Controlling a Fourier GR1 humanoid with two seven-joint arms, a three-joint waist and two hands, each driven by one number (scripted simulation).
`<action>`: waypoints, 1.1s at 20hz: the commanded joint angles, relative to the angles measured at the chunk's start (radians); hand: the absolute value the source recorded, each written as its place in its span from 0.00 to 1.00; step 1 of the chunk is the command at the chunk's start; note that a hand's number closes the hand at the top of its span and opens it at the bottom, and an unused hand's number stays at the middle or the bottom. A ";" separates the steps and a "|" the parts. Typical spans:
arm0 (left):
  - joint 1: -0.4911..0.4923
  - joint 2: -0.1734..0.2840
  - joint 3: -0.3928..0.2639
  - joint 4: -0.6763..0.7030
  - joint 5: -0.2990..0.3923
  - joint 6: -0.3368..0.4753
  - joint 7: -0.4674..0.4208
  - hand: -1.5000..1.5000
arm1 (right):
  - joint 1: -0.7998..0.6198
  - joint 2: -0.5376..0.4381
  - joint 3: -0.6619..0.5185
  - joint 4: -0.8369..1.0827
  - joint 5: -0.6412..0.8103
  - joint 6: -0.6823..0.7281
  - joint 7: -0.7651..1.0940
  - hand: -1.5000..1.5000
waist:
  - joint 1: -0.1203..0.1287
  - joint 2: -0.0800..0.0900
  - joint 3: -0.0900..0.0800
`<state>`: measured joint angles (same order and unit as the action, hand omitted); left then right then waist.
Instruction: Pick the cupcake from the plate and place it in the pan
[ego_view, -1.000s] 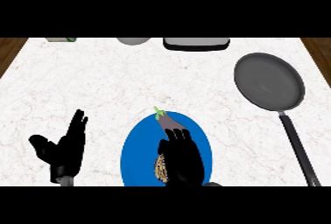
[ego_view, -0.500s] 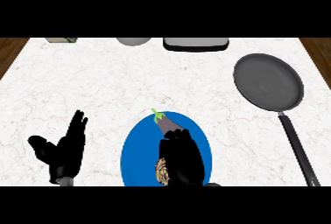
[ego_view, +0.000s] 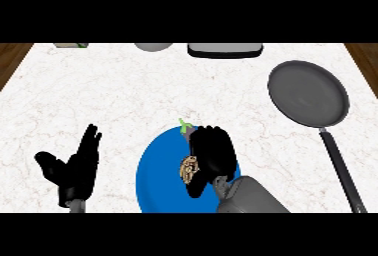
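A blue plate (ego_view: 159, 175) lies at the counter's front centre. The brown cupcake (ego_view: 189, 168) is held above it, mostly hidden by my right hand (ego_view: 212, 156), whose fingers and thumb curl round it. A dark eggplant with a green stem (ego_view: 184, 126) lies on the plate's far edge, just past my right fingertips. The dark grey pan (ego_view: 308, 93) lies at the right, its long handle (ego_view: 341, 167) pointing toward the front edge. My left hand (ego_view: 72, 168) rests open at the lower left, fingers up, apart from the plate.
A black-and-grey appliance (ego_view: 224, 49), a grey bowl (ego_view: 153, 46) and a small item (ego_view: 71, 45) stand along the counter's back edge. White marble lies between the plate and the pan.
My right hand has closed a little more over the cupcake and lifted it slightly off the plate. The left hand has not moved.
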<state>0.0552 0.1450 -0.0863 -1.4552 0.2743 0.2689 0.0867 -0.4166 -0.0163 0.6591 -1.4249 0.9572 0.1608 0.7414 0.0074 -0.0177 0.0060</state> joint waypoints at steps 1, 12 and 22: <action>0.003 -0.013 0.002 0.022 0.009 -0.007 0.025 0.50 | 0.018 -0.089 -0.005 -0.031 0.088 -0.062 -0.053 1.00 | -0.009 0.017 -0.006; -0.026 -0.008 0.043 0.077 0.009 -0.023 -0.012 0.50 | -0.036 -0.059 -0.100 -0.408 0.293 -0.070 0.201 1.00 | -0.019 0.015 -0.006; 0.017 -0.043 0.012 0.047 -0.017 -0.021 -0.013 0.50 | -0.150 -0.118 -0.460 -0.268 0.106 -0.123 0.008 1.00 | -0.003 0.020 -0.006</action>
<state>0.0622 0.1261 -0.0669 -1.4561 0.2518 0.2506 0.0603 -0.5216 -0.1050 0.3293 -1.7369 1.1406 0.0602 0.8216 0.0031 -0.0053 0.0095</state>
